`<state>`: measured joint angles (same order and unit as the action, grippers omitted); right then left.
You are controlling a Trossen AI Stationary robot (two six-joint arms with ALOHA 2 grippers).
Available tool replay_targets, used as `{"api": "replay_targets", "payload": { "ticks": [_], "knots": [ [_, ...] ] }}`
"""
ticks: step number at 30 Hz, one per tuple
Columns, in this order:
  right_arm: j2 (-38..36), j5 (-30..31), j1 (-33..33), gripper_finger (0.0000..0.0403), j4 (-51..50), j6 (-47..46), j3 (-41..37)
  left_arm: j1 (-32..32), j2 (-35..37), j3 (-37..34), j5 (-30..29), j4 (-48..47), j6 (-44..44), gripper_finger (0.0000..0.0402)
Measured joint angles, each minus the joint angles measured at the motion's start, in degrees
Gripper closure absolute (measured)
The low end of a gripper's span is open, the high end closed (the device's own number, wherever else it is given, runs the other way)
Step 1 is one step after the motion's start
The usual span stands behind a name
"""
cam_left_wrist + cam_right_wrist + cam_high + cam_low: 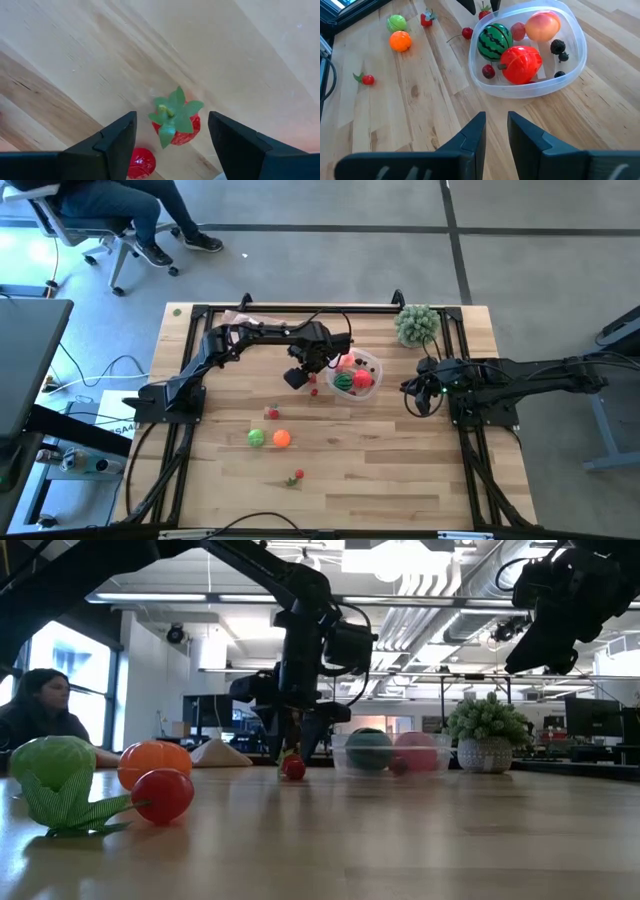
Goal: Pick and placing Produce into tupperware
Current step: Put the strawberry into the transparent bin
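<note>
as i look down from above, i log the left gripper (303, 376) low over the wooden table (400, 470), just beside the clear tupperware tub (372, 364). its fingers (117, 137) stand apart on either side of a toy strawberry (176, 126) with a green leafy cap, not touching it; a small red cherry (140, 163) lies on the wood near one finger.

contents of the tub: a striped watermelon ball (494, 41), a large red tomato-like piece (521, 64), a peach-coloured fruit (542, 26), a pinkish ball, a dark red cherry and a few tiny dark berries (557, 46).

loose on the table, well apart from the tub: a green ball (257, 438) beside an orange ball (281, 438), a small red piece (271, 413) near them, and another small red piece with a green stem (297, 476) closer to the front edge.

the right gripper (421, 395) hangs off to the tub's right, fingers (471, 135) a narrow gap apart, holding nothing. a bushy pale-green plant (417, 325) stands at the back right. a seated person (110, 210) shows beyond the table.
</note>
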<state>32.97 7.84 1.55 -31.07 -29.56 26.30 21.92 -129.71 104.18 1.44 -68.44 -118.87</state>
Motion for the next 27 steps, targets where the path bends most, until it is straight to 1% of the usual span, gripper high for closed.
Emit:
{"api": "replay_targets", "payload": {
  "ticks": [8,17,27],
  "knots": [
    [0.00,-0.02,-0.01,0.0331,0.00,0.00,0.00,-0.62,0.00,0.00,-0.71,0.58,-2.50,0.0158],
    [0.00,-0.07,-0.01,0.0331,0.00,0.00,0.00,-0.71,0.00,0.00,1.71,1.06,-4.76,0.0167],
    [-0.29,-0.85,-0.01,0.0331,0.00,0.00,0.00,-1.04,0.00,0.00,2.21,1.46,-6.57,0.0167]
  ]
}}
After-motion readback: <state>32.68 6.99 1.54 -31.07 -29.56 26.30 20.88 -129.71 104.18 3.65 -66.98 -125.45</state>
